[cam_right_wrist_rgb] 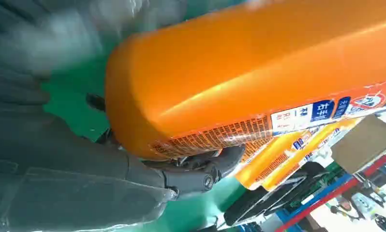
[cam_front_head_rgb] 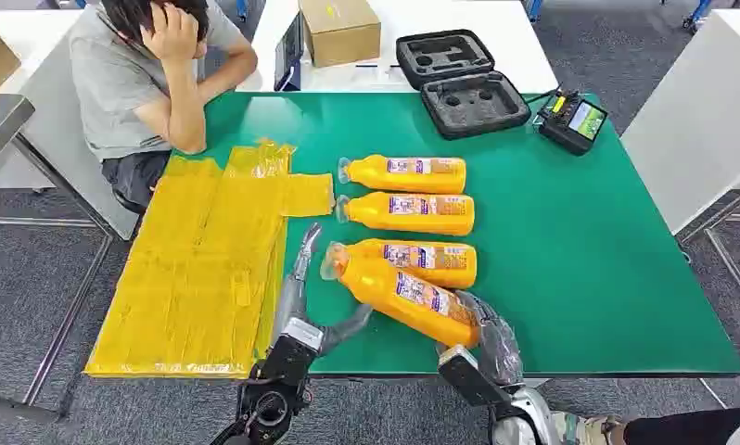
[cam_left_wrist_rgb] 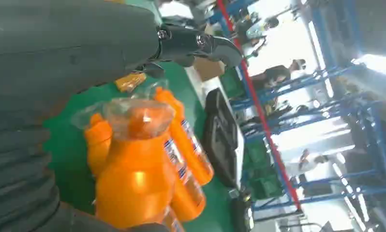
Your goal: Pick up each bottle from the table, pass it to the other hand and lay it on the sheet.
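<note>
Orange bottles lie on their sides on the green table [cam_front_head_rgb: 580, 269] in the head view, caps turned toward the yellow sheet [cam_front_head_rgb: 204, 269], which suits a short carry across. Three bottles rest flat beyond the fingers: the far bottle [cam_front_head_rgb: 403, 173], the second bottle [cam_front_head_rgb: 408, 213] and the third bottle [cam_front_head_rgb: 417, 260]. The right hand [cam_front_head_rgb: 487, 338] grasps the held bottle [cam_front_head_rgb: 403, 295] at its base, so its capped end tilts out toward the left hand [cam_front_head_rgb: 306, 292]. That hand is released, fingers spread and reaching up just beside the cap, apparently ready to receive it. A person [cam_front_head_rgb: 144, 83] sits at the sheet's far corner, head propped on a hand.

From the left wrist, the clear cap of the held bottle [cam_left_wrist_rgb: 138, 164] stands close before the spread fingers [cam_left_wrist_rgb: 200, 43], not yet enclosed, with further bottles lying behind it.

From the right wrist, the fingers [cam_right_wrist_rgb: 200, 176] curl under the base of the held bottle [cam_right_wrist_rgb: 249, 67], a firm hold for passing. Its label has a blue panel with white characters and dense small print, too fine to read; no brand name is legible.
</note>
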Available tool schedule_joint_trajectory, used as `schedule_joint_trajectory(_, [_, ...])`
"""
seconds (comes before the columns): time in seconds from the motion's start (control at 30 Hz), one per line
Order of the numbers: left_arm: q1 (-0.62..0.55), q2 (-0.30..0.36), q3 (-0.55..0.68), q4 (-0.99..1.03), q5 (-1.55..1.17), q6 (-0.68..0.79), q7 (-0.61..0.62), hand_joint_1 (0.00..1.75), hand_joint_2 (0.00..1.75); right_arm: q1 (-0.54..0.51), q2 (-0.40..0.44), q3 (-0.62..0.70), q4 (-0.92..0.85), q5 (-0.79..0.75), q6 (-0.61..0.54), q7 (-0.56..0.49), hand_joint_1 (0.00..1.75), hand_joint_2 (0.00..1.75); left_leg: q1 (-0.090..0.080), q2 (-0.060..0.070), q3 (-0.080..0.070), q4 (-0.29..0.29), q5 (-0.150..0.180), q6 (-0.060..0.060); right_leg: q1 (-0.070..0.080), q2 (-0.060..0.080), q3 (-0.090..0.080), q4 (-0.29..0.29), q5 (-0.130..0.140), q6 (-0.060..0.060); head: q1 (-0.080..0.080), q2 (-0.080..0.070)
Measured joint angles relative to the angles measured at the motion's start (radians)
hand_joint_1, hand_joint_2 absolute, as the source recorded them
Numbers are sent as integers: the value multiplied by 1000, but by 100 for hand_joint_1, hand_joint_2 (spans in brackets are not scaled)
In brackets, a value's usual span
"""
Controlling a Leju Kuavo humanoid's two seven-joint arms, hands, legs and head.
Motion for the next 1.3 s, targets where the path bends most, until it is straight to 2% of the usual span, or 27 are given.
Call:
schedule_joint_trajectory(0.17, [2,9,-16,-33,-1,41,0,0,175,0,2,-1,0,-9,-3,0,175,175,0,0,0,0,0,0,0,0,0,0,0,0,0,0])
schedule_joint_trajectory(0.3, [3,25,-51,-133,3,109,-1,0,175,-2,2,-2,0,-24,-15,0,175,175,0,0,0,0,0,0,0,0,0,0,0,0,0,0])
schedule_joint_trajectory(0.5, [14,26,-53,-226,17,117,-1,0,175,-12,3,-2,1,-54,-44,-3,175,175,0,0,0,0,0,0,0,0,0,0,0,0,0,0])
schedule_joint_trajectory(0.73, [20,3,3,-146,172,-61,1,0,175,-12,15,0,-19,-126,-92,-60,175,175,0,0,0,0,0,0,0,0,0,0,0,0,0,0])
schedule_joint_trajectory(1.13, [19,-48,117,34,264,-217,1,0,175,45,24,76,-128,-183,-141,-69,175,175,0,0,0,0,0,0,0,0,-1,0,0,0,0,0])
schedule_joint_trajectory(1.3, [19,-56,134,73,272,-233,1,0,175,63,24,106,-158,-188,-143,-69,175,175,0,0,0,0,0,0,0,0,-1,0,0,0,0,0])
